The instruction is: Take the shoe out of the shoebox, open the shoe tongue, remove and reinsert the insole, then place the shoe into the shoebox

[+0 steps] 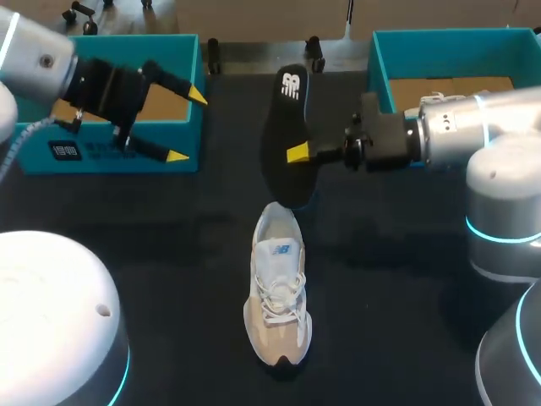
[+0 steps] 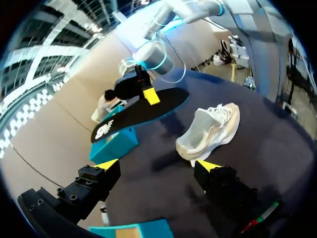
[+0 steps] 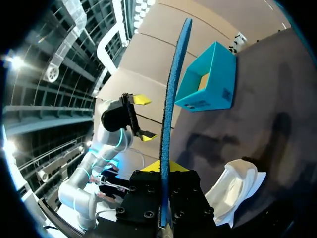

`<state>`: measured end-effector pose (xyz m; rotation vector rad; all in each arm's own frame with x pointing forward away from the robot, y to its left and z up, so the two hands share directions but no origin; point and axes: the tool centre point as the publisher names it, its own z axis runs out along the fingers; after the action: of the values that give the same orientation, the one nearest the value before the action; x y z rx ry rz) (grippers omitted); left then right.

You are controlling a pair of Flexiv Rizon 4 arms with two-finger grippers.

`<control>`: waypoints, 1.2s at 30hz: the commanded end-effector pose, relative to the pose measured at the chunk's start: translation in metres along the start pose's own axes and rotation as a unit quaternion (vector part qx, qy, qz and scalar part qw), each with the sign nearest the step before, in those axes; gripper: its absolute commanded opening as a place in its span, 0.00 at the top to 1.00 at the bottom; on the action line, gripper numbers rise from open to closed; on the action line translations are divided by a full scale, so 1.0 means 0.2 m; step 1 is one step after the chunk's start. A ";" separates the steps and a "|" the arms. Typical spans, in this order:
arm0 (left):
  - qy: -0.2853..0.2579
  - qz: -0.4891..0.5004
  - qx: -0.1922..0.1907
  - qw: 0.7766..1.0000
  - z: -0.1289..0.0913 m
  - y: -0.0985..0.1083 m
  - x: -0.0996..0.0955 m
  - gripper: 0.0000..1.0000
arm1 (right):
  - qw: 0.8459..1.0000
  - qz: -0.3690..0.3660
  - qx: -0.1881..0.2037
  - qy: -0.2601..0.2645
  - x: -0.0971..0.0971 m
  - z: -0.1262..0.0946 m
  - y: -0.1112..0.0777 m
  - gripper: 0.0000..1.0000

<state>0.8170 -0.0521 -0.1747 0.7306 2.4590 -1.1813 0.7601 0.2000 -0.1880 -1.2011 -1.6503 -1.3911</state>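
A white and beige sneaker [image 1: 277,292] lies on the black table's middle, toe toward me and heel toward the back. Just above its heel my right gripper [image 1: 297,153] is shut on a black insole [image 1: 286,127], which hangs off the table. In the right wrist view the insole [image 3: 173,99] stands edge-on between the shut fingers [image 3: 163,167], its blue underside showing, with the sneaker [image 3: 235,191] below and beside it. My left gripper [image 1: 182,123] is open and empty in front of the left teal shoebox [image 1: 110,156]. Ahead of its yellow tips [image 2: 157,166] lie the sneaker [image 2: 210,129] and the held insole [image 2: 141,111].
A second teal box [image 1: 439,51] with a cardboard floor stands at the back right, behind my right arm. Bare black table surrounds the sneaker on both sides and in front.
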 end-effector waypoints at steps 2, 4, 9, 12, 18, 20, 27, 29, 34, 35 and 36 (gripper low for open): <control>0.074 -0.064 -0.012 0.995 0.00 -0.01 -0.02 0.00 | 1.000 0.000 -0.002 -0.002 0.01 0.00 -0.01 1.00; 0.079 -0.091 -0.019 0.993 0.03 -0.05 0.01 0.00 | 1.000 0.000 -0.002 -0.002 0.01 0.00 -0.01 1.00; 0.107 -0.169 -0.061 0.978 0.06 -0.07 0.10 0.00 | 1.000 -0.018 -0.010 -0.018 -0.02 0.00 -0.04 1.00; 0.106 -0.201 -0.098 0.969 0.07 -0.08 0.16 0.00 | 0.999 -0.044 -0.020 -0.021 -0.05 -0.01 -0.07 1.00; 0.102 -0.244 -0.135 0.955 0.09 -0.10 0.30 0.00 | 0.994 -0.102 -0.030 -0.036 -0.07 -0.02 -0.11 1.00; 0.056 -0.257 -0.181 0.948 0.10 -0.09 0.34 0.00 | 0.993 -0.106 -0.031 -0.041 -0.07 -0.01 -0.11 1.00; 0.056 -0.257 -0.181 0.948 0.10 -0.09 0.34 0.00 | 0.993 -0.106 -0.031 -0.041 -0.07 -0.01 -0.11 1.00; 0.056 -0.257 -0.181 0.948 0.10 -0.09 0.34 0.00 | 0.993 -0.106 -0.031 -0.041 -0.07 -0.01 -0.11 1.00; 0.075 -0.248 -0.176 0.950 0.17 -0.09 0.40 0.00 | 0.993 -0.106 -0.031 -0.041 -0.07 -0.01 -0.11 1.00; 0.079 -0.248 -0.174 0.950 0.18 -0.08 0.42 0.00 | 0.992 -0.118 -0.033 -0.035 -0.07 0.00 -0.12 1.00; 0.084 -0.246 -0.172 0.950 0.18 -0.06 0.43 0.00 | 0.990 -0.132 -0.037 -0.034 -0.08 0.01 -0.13 1.00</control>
<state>0.7396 -0.0628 -0.2198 0.1092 2.9918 -0.7955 0.7434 0.1938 -0.2087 -1.1303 -1.8680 -1.5665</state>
